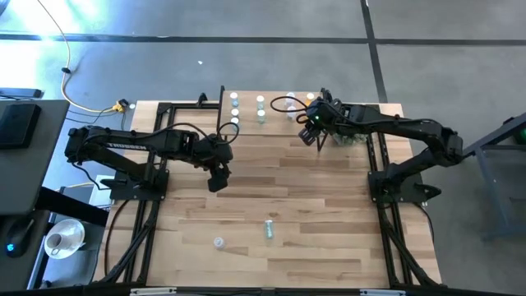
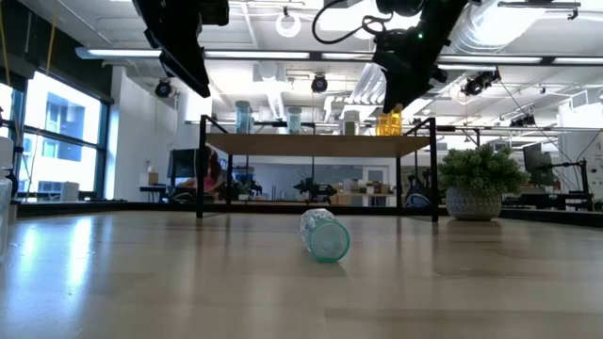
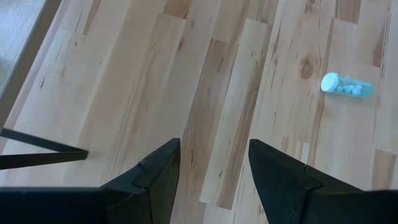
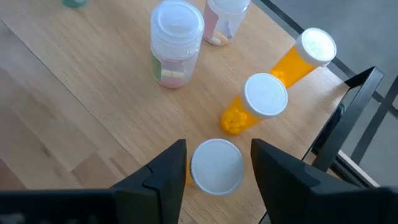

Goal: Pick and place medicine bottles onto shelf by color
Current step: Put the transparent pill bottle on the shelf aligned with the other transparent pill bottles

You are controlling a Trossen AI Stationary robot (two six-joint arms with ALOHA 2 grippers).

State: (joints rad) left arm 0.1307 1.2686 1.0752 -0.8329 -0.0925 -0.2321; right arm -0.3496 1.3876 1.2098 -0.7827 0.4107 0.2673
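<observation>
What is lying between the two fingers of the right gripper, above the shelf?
In the right wrist view, a white-capped bottle stands on the shelf between the open fingers of the right gripper; no touching is visible.

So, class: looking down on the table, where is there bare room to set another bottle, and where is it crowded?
Bare planks lie between the left gripper and the two fallen bottles, green and clear. The table is also bare right of them. The shelf is crowded at its right end, where orange bottles cluster by the right gripper.
</observation>
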